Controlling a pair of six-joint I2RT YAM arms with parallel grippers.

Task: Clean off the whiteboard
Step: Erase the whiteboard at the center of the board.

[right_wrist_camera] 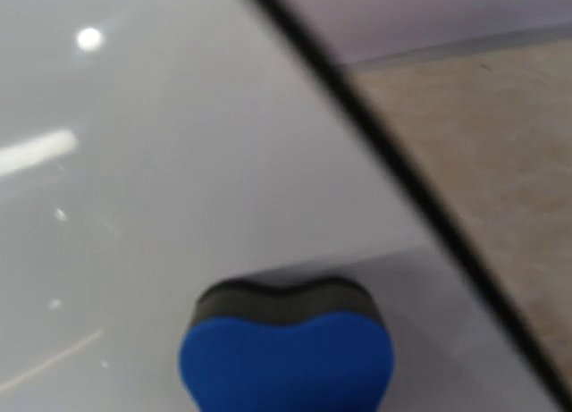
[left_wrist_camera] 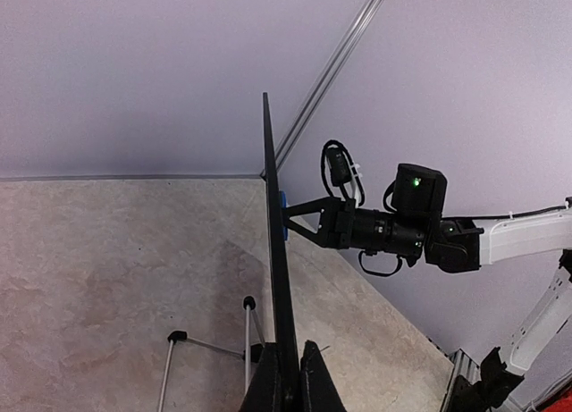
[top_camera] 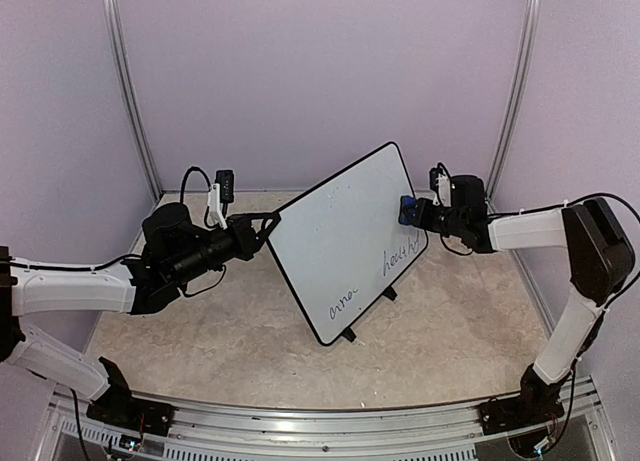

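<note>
The left tool (top_camera: 268, 223) is clamped tight on the left edge of the whiteboard (top_camera: 345, 243). The board stands tilted on its black feet (top_camera: 348, 334) near the middle of the bench (top_camera: 200, 331), with dark handwriting (top_camera: 400, 253) on its lower right part. At the board's right edge, the right tool (top_camera: 413, 213) is closed on a blue-and-black eraser (right_wrist_camera: 286, 354) that touches the white face.

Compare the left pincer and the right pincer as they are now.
The left pincer clamps the whiteboard by its rim; the right pincer holds a blue eraser. The left pincer grips edge-on; the right pincer faces the writing side. Both are shut on something.
</note>
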